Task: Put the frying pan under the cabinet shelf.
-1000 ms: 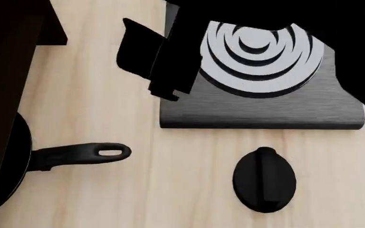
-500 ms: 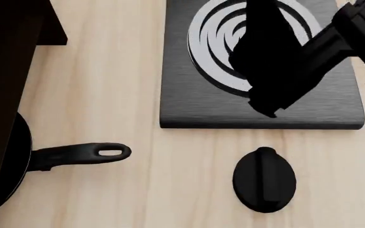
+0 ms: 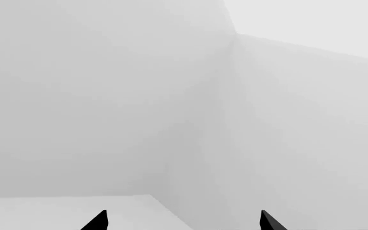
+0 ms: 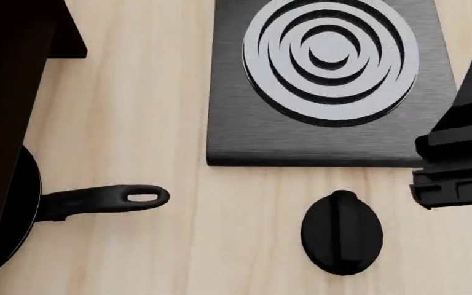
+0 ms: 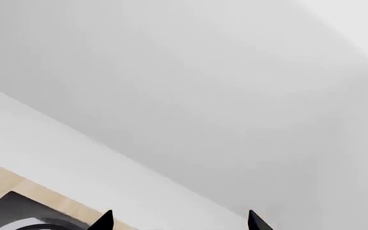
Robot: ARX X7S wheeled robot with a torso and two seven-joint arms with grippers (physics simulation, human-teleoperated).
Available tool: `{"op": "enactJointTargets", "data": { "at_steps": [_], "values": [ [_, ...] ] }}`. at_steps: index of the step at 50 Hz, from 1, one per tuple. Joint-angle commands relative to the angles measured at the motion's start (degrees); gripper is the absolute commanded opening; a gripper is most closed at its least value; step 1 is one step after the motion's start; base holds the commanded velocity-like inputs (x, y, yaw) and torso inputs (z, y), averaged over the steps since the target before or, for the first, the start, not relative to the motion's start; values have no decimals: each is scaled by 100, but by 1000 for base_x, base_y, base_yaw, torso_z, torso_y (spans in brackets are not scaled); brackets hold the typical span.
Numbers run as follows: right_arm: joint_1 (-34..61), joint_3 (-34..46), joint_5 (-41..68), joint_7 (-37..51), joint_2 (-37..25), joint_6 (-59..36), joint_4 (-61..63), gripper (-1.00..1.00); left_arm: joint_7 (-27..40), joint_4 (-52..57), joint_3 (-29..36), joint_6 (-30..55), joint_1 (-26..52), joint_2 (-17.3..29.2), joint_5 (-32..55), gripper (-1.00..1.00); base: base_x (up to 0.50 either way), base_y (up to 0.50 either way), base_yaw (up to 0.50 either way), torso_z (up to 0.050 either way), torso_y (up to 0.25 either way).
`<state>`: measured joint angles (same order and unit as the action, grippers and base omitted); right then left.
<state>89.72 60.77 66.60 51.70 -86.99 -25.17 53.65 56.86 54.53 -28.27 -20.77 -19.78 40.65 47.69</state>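
The frying pan (image 4: 10, 212) lay at the near left of the wooden tabletop (image 4: 137, 92). Its round body was largely hidden beneath the dark board of the cabinet shelf (image 4: 2, 110), which filled the left edge of the head view. Only the curved rim and the long black handle (image 4: 105, 200) projected from under the board, the handle pointing toward the table's middle with its oval hole at the free end. On this evidence the pan was judged to be placed as the task required, with the handle left outside simply because it reaches past the board.

The black burner plate (image 4: 334, 141) with its pale concentric rings sat at the far centre, well apart from the pan. A black oval object with a raised ridge (image 4: 342, 232), possibly a knob or lid, lay just in front of the plate.

A black arm segment (image 4: 461, 160) was seen at the right edge of the head view, over the plate's near right corner, touching nothing visible.

The right gripper (image 5: 178, 221) showed two fingertips spread apart with nothing between them; it was pointed at a pale wall, with a strip of table and burner plate in the corner. The left gripper (image 3: 184, 221) was likewise spread and empty, facing a bare room corner. Both grippers were judged to be lifted away from the work.
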Motion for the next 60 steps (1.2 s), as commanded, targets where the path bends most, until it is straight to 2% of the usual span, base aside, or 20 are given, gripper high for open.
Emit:
{"op": "enactJointTargets", "data": {
  "at_steps": [1, 25, 29, 33, 37, 43, 44, 45, 46, 47, 48, 49, 50, 51, 52, 53, 55, 57, 58, 60],
  "values": [
    [-1696, 1469, -1832, 1995, -300, 1959, 355, 100, -117, -30, 97, -11, -55, -101, -181, 100, 0, 0, 0, 0, 0],
    [-3509, 3237, -4494, 3326, -248, 4709, -740, 100, 325, 249, 44, 593, 130, 452, -406, 100, 0, 0, 0, 0, 0],
    [-3500, 3220, -4454, 3334, -296, 4800, -729, 100, 395, 489, -431, 431, -357, 310, -216, 100, 0, 0, 0, 0, 0],
    [-3442, 3157, -4432, 3272, -299, 4647, -589, 100, 905, 543, -1038, -932, -2126, 640, -483, 100, 0, 0, 0, 0, 0],
    [-3477, 3186, -4479, 3256, -299, 4769, -655, 100, -497, 546, -1526, -1074, -2521, -607, 207, 100, 0, 0, 0, 0, 0],
    [-3529, 3230, -4536, 3229, -298, 4873, -718, 100, -3058, 546, -4538, 204, -2520, -2214, 3317, 100, 0, 0, 0, 0, 0],
    [-3539, 3238, -4557, 3232, -298, 4880, -712, 100, -2514, 546, -5398, 1063, -1661, -2018, 4176, 100, 0, 0, 0, 0, 0],
    [-3540, 3238, -4546, 3243, -298, 4894, -721, 100, -3373, 546, -4538, 204, -2520, -2603, 3317, 100, 0, 0, 0, 0, 0],
    [-3543, 3240, -4550, 3246, -298, 4901, -727, 100, -3774, 546, -5050, 431, -2521, -2786, 3908, 100, 0, 0, 0, 0, 0],
    [-3552, 3248, -4567, 3236, -298, 4904, -720, 100, -2915, 546, -5910, 1290, -1661, -2199, 4767, 100, 0, 0, 0, 0, 0],
    [-3561, 3255, -4573, 3228, -298, 4899, -715, 100, -3774, 546, -6176, 961, -2519, -2976, 4846, 100, 0, 0, 0, 0, 0],
    [-3563, 3255, -4589, 3259, -298, 4870, -707, 100, -4059, 546, -6671, 1238, -2515, -3007, 5292, 100, 0, 0, 0, 0, 0],
    [-3590, 3281, -4619, 3257, -297, 4905, -699, 100, -3200, 546, -7530, 2097, -1656, -2147, 6152, 100, 0, 0, 0, 0, 0],
    [-3600, 3290, -4627, 3266, -297, 4906, -696, 100, -4059, 546, -7662, 1728, -2487, -2998, 5916, 100, 0, 0, 0, 0, 0],
    [-3614, 3302, -4665, 3306, -297, 4911, -682, 100, -3200, 546, -8522, 2587, -1628, -2138, 6776, 100, 0, 0, 0, 0, 0],
    [-3642, 3329, -4722, 3339, -298, 4945, -669, 100, -4059, 546, -8750, 2530, -2226, -2721, 6735, 100, 0, 0, 0, 0, 0],
    [-3710, 3394, -4881, 3455, -297, 4901, -627, 100, -2341, 546, -10469, 4249, -507, -1002, 8454, 100, 0, 0, 0, 0, 0],
    [-3855, 3536, -5145, 3713, -296, 5139, -702, 100, -622, 541, -12188, 5579, -436, 648, 10173, 100, 0, 0, 0, 0, 0],
    [-3892, 3572, -5201, 3771, -295, 5220, -735, 100, 79, 536, -12454, 5591, -491, 832, 10500, 100, 0, 0, 0, 0, 0],
    [-3996, 3656, -5352, 3828, -291, 5411, -816, 100, 65, 468, -12929, 5431, -875, 1190, 10680, 100, 0, 0, 0, 0, 0]
  ]
}}
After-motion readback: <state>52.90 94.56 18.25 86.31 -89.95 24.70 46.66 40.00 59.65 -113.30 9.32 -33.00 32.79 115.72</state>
